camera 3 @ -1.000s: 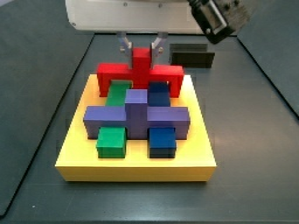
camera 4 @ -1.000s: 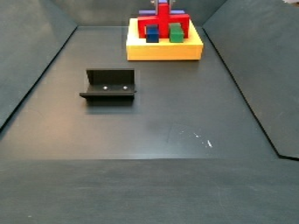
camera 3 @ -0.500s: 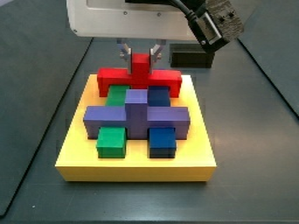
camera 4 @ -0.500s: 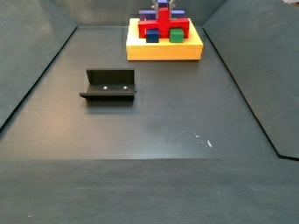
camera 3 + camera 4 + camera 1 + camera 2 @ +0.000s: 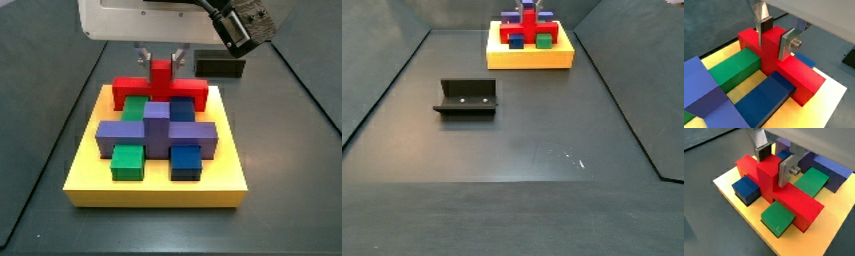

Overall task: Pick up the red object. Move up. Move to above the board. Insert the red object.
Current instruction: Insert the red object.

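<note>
The red object (image 5: 160,90) sits at the back of the yellow board (image 5: 160,190), its bar low against the board and its stub upright. My gripper (image 5: 160,62) is straight above it, shut on the stub. In both wrist views the silver fingers (image 5: 786,44) press the stub's two sides, and the red bar (image 5: 797,205) lies on the board (image 5: 751,213). In a side view the board (image 5: 529,58) stands at the far end of the floor with the red object (image 5: 528,25) and gripper (image 5: 528,8) on it.
A purple cross block (image 5: 158,130), a green block (image 5: 127,160) and a blue block (image 5: 185,160) sit on the board in front of the red object. The dark fixture (image 5: 466,97) stands on the grey floor, seen behind the board in a side view (image 5: 221,67).
The gripper has come down with the red object. Its legs have sunk into the board and the bar now sits lower. Little has moved in the last half second.
</note>
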{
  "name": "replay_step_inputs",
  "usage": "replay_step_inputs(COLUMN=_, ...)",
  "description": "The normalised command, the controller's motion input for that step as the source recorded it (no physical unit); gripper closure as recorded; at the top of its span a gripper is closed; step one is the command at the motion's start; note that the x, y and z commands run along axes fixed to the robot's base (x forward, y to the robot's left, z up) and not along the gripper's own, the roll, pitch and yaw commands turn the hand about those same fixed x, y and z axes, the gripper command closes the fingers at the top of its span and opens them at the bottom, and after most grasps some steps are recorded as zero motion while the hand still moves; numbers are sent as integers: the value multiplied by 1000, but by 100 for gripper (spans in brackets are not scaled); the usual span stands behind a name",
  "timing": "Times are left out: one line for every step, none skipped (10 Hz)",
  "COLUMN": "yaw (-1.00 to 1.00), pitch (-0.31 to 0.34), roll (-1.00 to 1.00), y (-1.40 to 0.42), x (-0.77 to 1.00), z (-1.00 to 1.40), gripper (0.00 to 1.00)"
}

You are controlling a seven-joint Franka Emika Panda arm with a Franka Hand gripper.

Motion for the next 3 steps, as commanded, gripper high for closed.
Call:
replay_step_inputs(yaw=0, pitch=0, roll=9, y=0, x=0, z=0, gripper=100)
replay_step_inputs(yaw=0, pitch=0, roll=37, y=0, x=0, z=0, gripper=100)
replay_step_inputs(yaw=0, pitch=0, roll=0, y=0, x=0, z=0, gripper=100)
